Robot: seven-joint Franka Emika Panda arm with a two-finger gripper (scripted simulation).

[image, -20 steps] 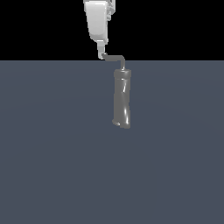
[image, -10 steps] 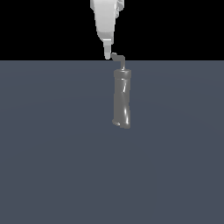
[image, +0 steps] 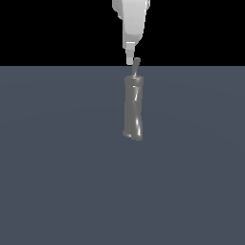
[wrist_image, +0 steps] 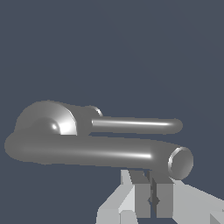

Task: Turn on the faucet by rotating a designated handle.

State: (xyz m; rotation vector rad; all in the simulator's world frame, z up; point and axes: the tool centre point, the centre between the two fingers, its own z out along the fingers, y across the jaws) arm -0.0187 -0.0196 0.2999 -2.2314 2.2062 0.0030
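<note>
Faucet: the grey, glossy, slightly twisted faucet [image: 133,109] stands upright on the flat dark floor [image: 57,182], near the middle of the exterior view, its top reaching the horizon line.

Handle: the handle [image: 136,66] is the thin grey rod rising from the collar on top of the column. In the exterior view it looks short and nearly end-on, leaning a little toward that view's right. In the wrist view it appears as a bent rod [wrist_image: 131,126] running across the frame, with a rounded hub at one end.

My gripper: my gripper [image: 129,60] hangs straight down over the faucet top, its tip just beside the handle, on the exterior view's left of it. Whether it touches the rod, I cannot tell for sure; the two look at least very close.

Jaw state: in the wrist view my fingers [wrist_image: 164,199] sit close together with only a narrow dark slit between them, so I read the jaws as closed or nearly so, with nothing held between. I seem to be pushing with the side of the fingers, not clamping.

Done: I am at the handle and level with it.

Left: I judge the turn to be under way at best; the pictures give no mark for fully on, so I cannot say how much rotation remains.

Risk: the rod is slim and could slip past my fingertip.
</note>
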